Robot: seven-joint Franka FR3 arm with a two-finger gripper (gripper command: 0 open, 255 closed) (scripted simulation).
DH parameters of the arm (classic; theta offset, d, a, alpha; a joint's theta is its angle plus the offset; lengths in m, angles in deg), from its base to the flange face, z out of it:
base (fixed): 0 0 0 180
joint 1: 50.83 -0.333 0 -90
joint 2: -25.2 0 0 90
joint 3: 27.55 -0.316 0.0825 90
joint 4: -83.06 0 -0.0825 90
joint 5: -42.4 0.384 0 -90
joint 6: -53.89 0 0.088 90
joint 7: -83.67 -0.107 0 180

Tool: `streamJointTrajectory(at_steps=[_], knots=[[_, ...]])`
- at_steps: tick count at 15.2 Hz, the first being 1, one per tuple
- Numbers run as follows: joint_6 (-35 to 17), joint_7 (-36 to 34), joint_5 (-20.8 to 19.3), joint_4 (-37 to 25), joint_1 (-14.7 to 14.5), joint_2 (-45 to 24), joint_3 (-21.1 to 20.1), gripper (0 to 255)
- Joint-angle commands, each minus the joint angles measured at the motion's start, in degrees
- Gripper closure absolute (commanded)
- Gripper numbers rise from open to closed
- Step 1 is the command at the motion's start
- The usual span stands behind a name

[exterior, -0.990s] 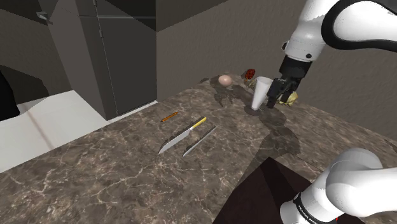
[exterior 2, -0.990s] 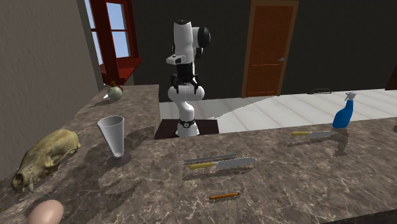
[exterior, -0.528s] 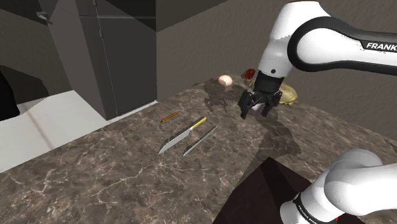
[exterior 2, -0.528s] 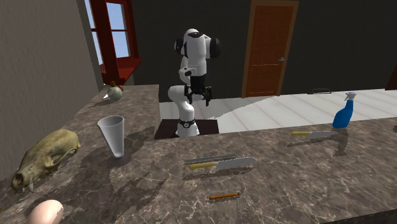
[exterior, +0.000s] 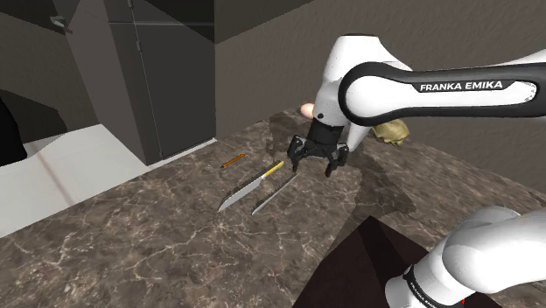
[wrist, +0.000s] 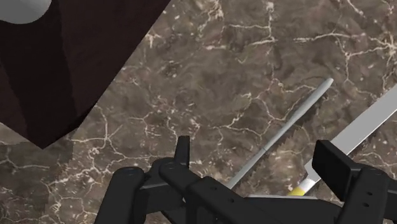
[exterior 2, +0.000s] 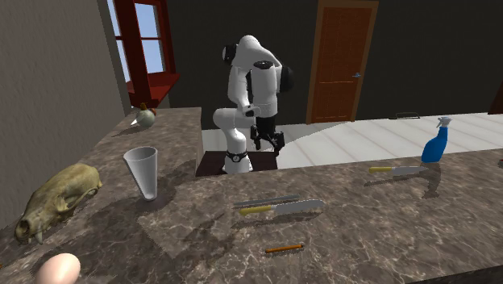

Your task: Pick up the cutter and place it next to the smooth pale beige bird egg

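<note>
Shoulder view: the gripper (exterior: 312,164) hangs over the marble counter (exterior: 131,236), fingers spread and holding nothing. A yellow-handled knife (exterior: 252,186) and a slim grey blade (exterior: 275,194) lie side by side at its 8 o'clock, with the pale egg (exterior: 306,109) at its 12 o'clock. Second exterior view: the gripper (exterior 2: 266,145) is at 12 o'clock above the two blades (exterior 2: 282,208) (exterior 2: 266,201); the egg (exterior 2: 56,269) sits well apart at their 8 o'clock. Wrist view: both blades (wrist: 366,124) (wrist: 286,133) run in between the parted fingers (wrist: 182,149), untouched.
</note>
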Motion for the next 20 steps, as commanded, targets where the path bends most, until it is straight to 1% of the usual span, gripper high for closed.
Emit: streamJointTrajectory(at_steps=[1, 5, 8, 11, 14, 20], knots=[[-3.35, -6.70, 0.09, -2.04, 1.40, -4.67, -2.91, 0], [-9.62, -19.16, -2.00, -5.71, 4.23, -13.81, -7.46, 0], [-13.81, -29.13, -5.51, -9.13, 6.01, -21.29, -9.98, 0], [-17.25, -39.46, -10.39, -13.07, 6.76, -29.05, -11.04, 0], [-19.76, -49.35, -15.51, -17.45, 6.00, -36.48, -10.16, 0], [-23.91, -50.89, -17.74, -16.05, 4.91, -39.67, -9.44, 0]])
